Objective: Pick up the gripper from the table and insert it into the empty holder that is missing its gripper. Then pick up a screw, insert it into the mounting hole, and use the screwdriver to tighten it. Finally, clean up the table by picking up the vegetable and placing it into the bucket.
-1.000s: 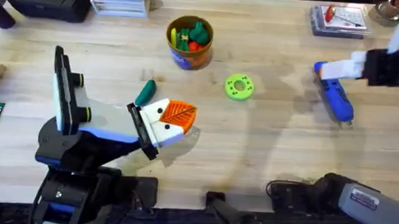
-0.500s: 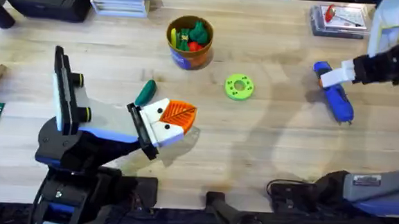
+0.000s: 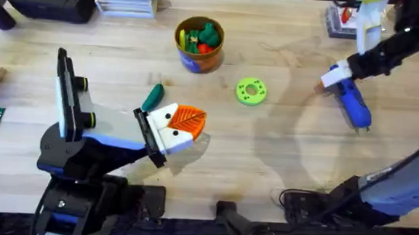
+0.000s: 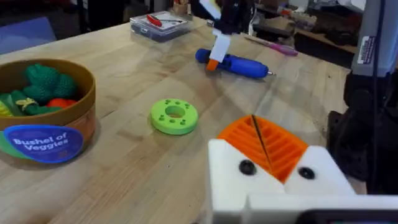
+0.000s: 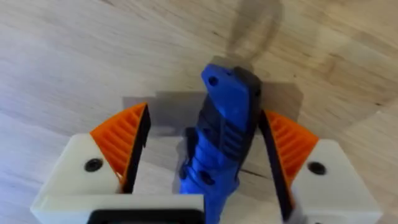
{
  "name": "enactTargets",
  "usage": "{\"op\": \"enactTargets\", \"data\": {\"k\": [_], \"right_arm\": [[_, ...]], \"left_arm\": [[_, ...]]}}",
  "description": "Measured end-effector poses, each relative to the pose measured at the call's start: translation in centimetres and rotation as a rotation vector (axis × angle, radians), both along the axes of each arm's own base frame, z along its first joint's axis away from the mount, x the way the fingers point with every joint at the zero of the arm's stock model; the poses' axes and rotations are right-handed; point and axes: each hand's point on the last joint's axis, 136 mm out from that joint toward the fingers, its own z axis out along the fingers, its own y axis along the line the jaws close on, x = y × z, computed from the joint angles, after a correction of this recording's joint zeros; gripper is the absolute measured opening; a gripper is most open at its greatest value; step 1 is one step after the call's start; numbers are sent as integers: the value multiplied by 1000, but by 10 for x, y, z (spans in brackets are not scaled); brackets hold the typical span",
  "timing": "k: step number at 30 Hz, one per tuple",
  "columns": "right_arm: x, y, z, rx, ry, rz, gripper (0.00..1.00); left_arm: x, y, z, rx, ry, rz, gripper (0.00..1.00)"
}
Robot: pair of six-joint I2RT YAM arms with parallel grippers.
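- The right pincer (image 5: 202, 168) stands open around the blue screwdriver (image 5: 221, 137), one orange pad (image 5: 124, 140) on each side with a gap to the body; nothing is gripped yet.
- To my eye the step in hand is taking up the screwdriver: centre the body between the pads, close squarely on the thick part, and lift level so the thin tip does not swing.
- The screwdriver lies flat on the table (image 3: 280, 151), directly under this pincer.
- The left pincer (image 3: 183, 127) is held above the table, well apart from the right one; its orange pads meet with nothing between them.
- Beside the base of its fingers lies one dark-green vegetable (image 3: 153, 96).
- Between the two pincers sits one flat green disc (image 3: 251, 91).
- Farther out, beyond the left pincer, stands one bucket (image 3: 199, 43) with toy vegetables inside.
- Count: two pincers, one screwdriver, one loose vegetable, one disc, one bucket.
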Motion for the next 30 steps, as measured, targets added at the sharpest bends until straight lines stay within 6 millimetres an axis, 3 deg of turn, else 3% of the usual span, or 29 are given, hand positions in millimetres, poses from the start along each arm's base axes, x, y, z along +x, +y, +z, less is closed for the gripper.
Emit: {"op": "enactTargets", "data": {"k": [12, 19, 22, 25, 28, 30], "right_arm": [[-8, -4, -5, -34, 51, 16, 983], [-8, -6, -5, -49, 55, 16, 873], [-9, -7, -6, -53, 56, 18, 741], [-7, -7, -5, -54, 50, 18, 443], [-7, -8, -6, -59, 49, 24, 79], [-7, -8, -6, -54, 51, 17, 20]], "left_arm": [[0, 0, 0, 0, 0, 0, 5], [0, 0, 0, 0, 0, 0, 5], [0, 0, 0, 0, 0, 0, 5], [0, 0, 0, 0, 0, 0, 5], [0, 0, 0, 0, 0, 0, 5], [0, 0, 0, 0, 0, 0, 5]]}}
